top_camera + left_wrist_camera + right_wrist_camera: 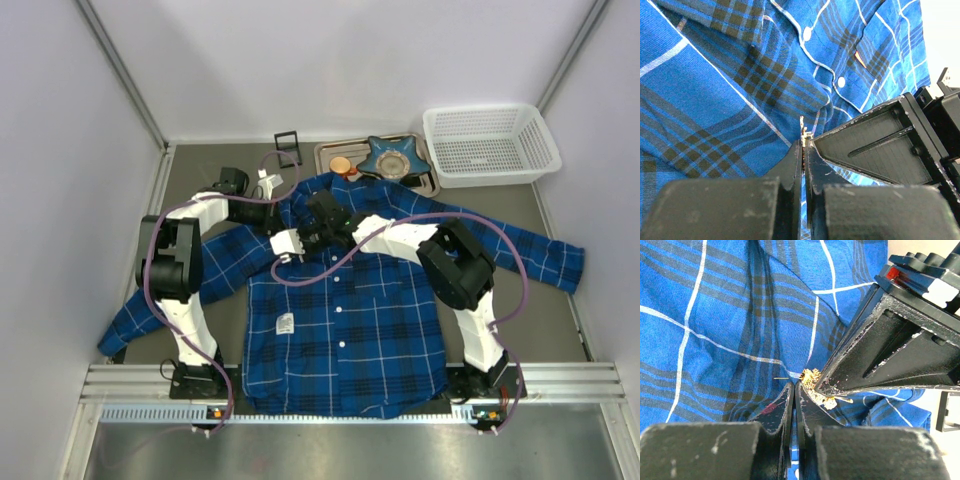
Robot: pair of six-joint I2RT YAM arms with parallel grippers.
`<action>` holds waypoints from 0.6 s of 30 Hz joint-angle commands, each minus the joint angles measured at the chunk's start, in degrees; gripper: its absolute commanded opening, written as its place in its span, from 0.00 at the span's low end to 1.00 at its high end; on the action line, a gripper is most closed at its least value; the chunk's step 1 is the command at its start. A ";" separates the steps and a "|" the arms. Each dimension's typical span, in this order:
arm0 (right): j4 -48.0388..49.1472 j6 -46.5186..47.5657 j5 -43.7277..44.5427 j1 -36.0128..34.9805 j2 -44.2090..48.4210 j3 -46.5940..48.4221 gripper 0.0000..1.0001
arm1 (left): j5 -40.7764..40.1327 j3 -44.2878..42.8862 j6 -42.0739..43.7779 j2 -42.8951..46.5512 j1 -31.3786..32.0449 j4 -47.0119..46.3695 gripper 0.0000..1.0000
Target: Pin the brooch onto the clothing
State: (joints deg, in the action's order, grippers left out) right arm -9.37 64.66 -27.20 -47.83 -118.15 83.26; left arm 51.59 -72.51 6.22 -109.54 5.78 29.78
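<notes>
Dark table [556, 322], plaid shirt [340, 330] spread flat, left gripper [802, 143] and right gripper [795, 388] pressed together, tips at gold brooch [812, 377], holder unclear.

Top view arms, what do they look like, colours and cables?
Both the left arm and right arm have white links, black joint housings and a looping mauve cable. The left tool and right tool have flat black fingers, scuffed white.

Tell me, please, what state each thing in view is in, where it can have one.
shirt, spread front-up, buttoned, bunched below the collar.
brooch, at the meeting fingertips, pin exposed.
left gripper, shut, apparently on the brooch.
right gripper, shut beside the brooch.
basket, upright, empty.
</notes>
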 commanded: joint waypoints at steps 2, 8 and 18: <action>2.33 -2.78 0.13 -0.07 1.43 2.25 0.00 | 2.98 0.27 0.55 1.61 0.46 2.92 0.00; 2.33 -5.69 1.01 0.20 1.17 2.43 0.00 | 4.83 -0.79 1.43 0.55 0.46 3.88 0.00; 2.33 -9.91 2.86 0.55 0.81 3.22 0.12 | 4.66 -1.14 3.88 -1.12 -0.33 6.34 0.00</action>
State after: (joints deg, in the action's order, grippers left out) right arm -9.41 56.73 -25.76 -47.72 -118.15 83.72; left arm 52.97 -72.53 8.12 -110.15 5.58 31.86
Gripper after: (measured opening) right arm 0.109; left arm 0.020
